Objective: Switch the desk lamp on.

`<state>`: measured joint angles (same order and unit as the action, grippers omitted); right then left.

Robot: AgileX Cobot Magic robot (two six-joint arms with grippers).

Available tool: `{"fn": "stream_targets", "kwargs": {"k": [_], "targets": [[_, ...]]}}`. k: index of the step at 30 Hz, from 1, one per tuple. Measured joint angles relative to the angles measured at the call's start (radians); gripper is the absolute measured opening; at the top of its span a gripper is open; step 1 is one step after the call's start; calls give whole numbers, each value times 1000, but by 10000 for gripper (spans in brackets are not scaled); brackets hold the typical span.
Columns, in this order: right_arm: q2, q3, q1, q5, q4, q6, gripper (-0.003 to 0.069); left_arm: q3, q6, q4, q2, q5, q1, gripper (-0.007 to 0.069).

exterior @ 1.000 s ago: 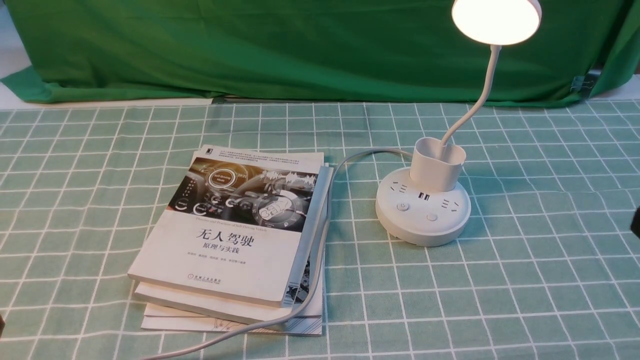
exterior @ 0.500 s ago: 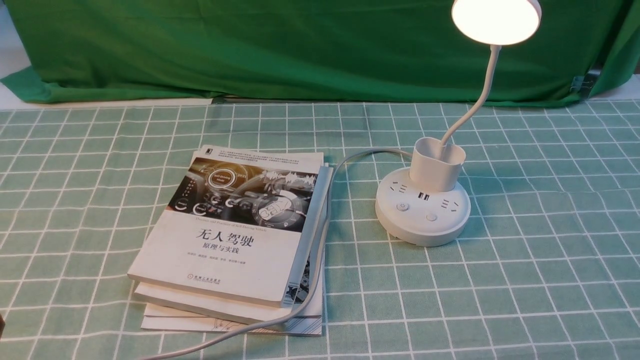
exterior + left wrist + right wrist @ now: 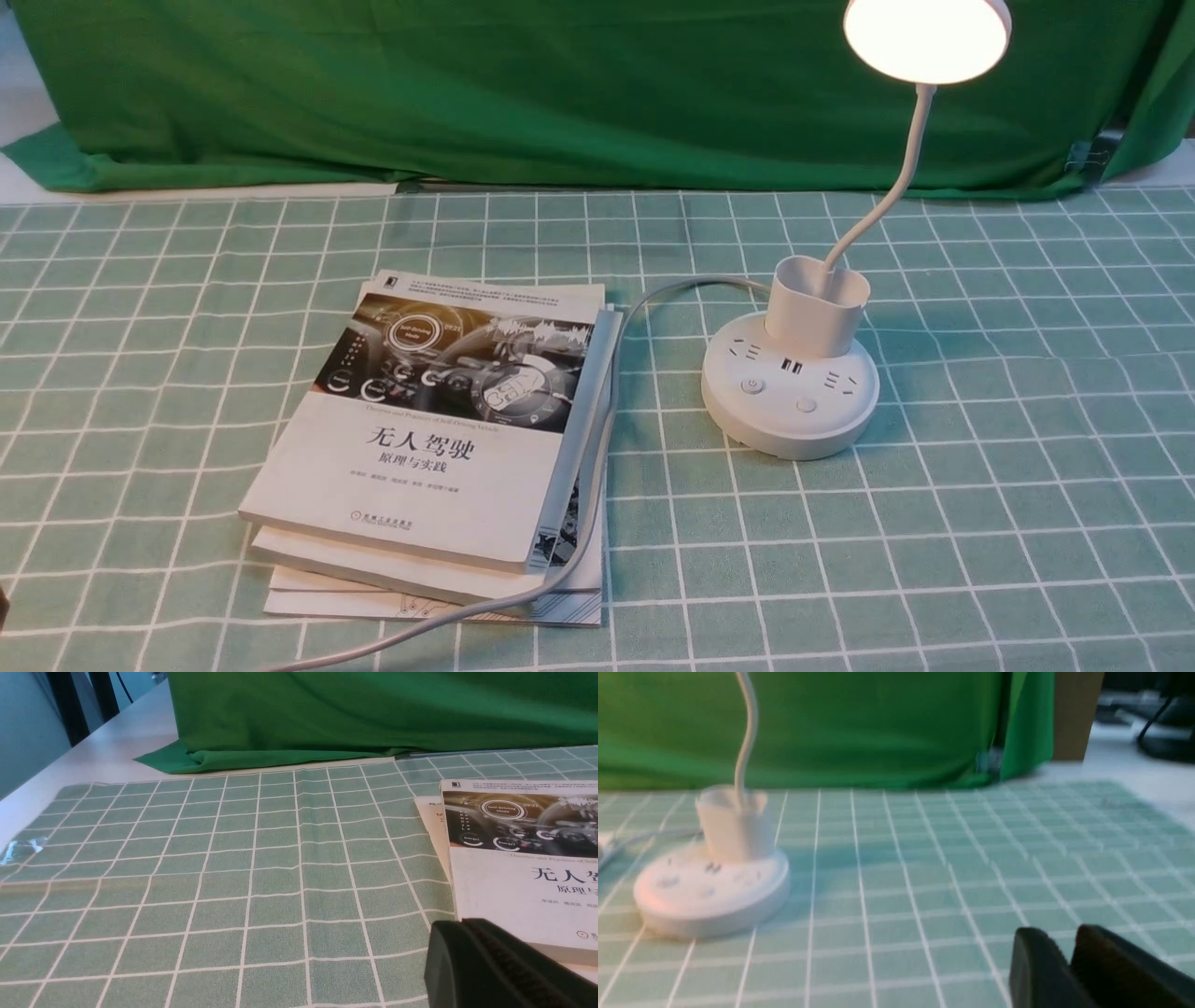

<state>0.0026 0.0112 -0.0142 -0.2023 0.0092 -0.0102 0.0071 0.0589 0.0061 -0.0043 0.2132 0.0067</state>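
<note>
The white desk lamp stands right of centre on the checked cloth. Its round disc head [image 3: 926, 37] glows brightly at the top of the thin gooseneck [image 3: 904, 159]. The cup-shaped holder [image 3: 817, 308] sits on the round puck base [image 3: 790, 429], which has two buttons [image 3: 752, 385] on top. The base also shows, blurred, in the right wrist view [image 3: 712, 891]. My right gripper [image 3: 1059, 935] is part open and empty, low over the cloth, well off to the lamp's right. My left gripper [image 3: 462, 924] is shut and empty beside the books' near corner.
A stack of books [image 3: 439, 439] lies left of the lamp and also shows in the left wrist view [image 3: 523, 858]. The lamp's white cord [image 3: 597, 467] runs from the base along the books' right edge to the table front. A green cloth backdrop [image 3: 560, 93] hangs behind.
A dark bit of my right gripper at the front view's right edge one second ago has gone out of view. The lamp stays lit and has not moved.
</note>
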Motion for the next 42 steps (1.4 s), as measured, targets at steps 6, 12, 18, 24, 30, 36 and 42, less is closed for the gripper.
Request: {"fn": "stream_targets", "kwargs": {"k": [6,12,18,24,30,36,42], "targets": [[0,0,53,-16,-1,-19,200,0,0,0,0,0,0,21],[0,0,53,-16,-2,-19,210,0,0,0,0,0,0,21],[0,0,53,-16,-2,-19,222,0,0,0,0,0,0,21],[0,0,53,-16,-2,-19,235,0,0,0,0,0,0,21],[0,0,53,-16,-2,-19,237,0,0,0,0,0,0,21],[0,0,53,-16,-2,-19,237,0,0,0,0,0,0,21],[0,0,53,-16,-2,-19,237,0,0,0,0,0,0,21]]}}
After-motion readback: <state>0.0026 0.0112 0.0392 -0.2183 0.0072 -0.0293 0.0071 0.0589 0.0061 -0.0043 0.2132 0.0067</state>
